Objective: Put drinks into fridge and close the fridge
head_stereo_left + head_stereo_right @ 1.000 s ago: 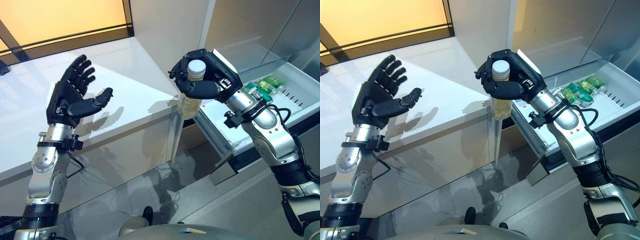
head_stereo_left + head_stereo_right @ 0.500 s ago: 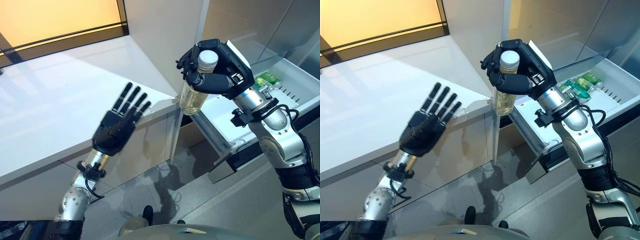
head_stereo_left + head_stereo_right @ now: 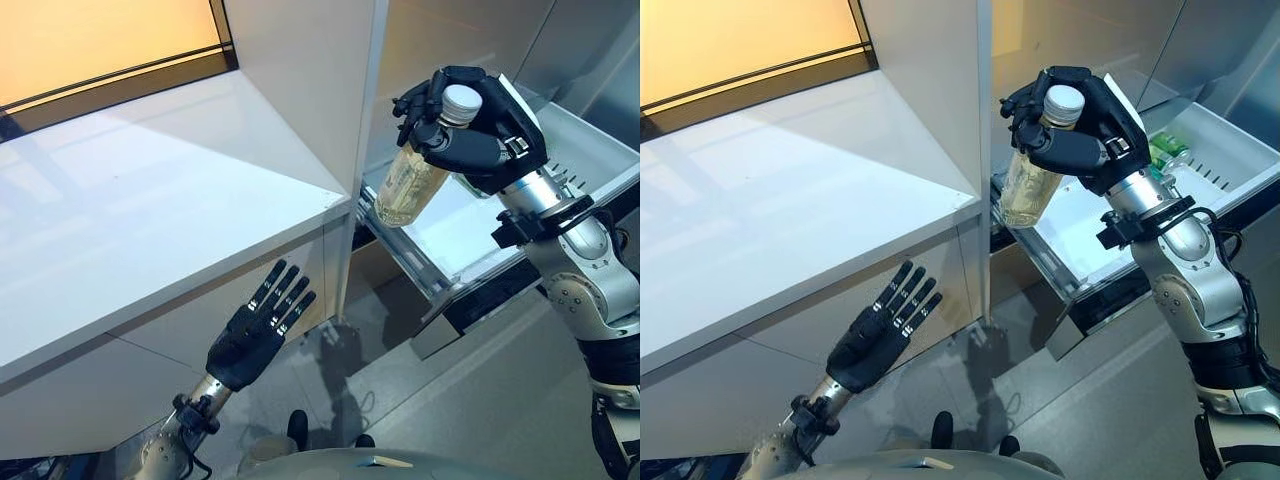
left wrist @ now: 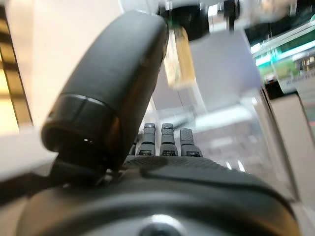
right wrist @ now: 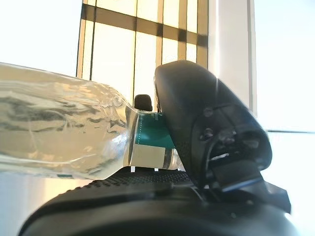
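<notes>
— Where's your right hand (image 3: 478,140)?

— At your one o'clock, curled round the neck of one clear plastic bottle of pale yellow drink with a white cap (image 3: 412,180), tilted in the air over the open white fridge drawer (image 3: 470,225).

— Anything only one view gives you?

— The right wrist view shows the bottle's teal-and-cream label band; the right eye view shows green drink cans in the drawer, too hidden to count.

— And your left hand (image 3: 258,329)?

— At seven o'clock, fingers straight and empty, below the white counter (image 3: 150,220).
</notes>
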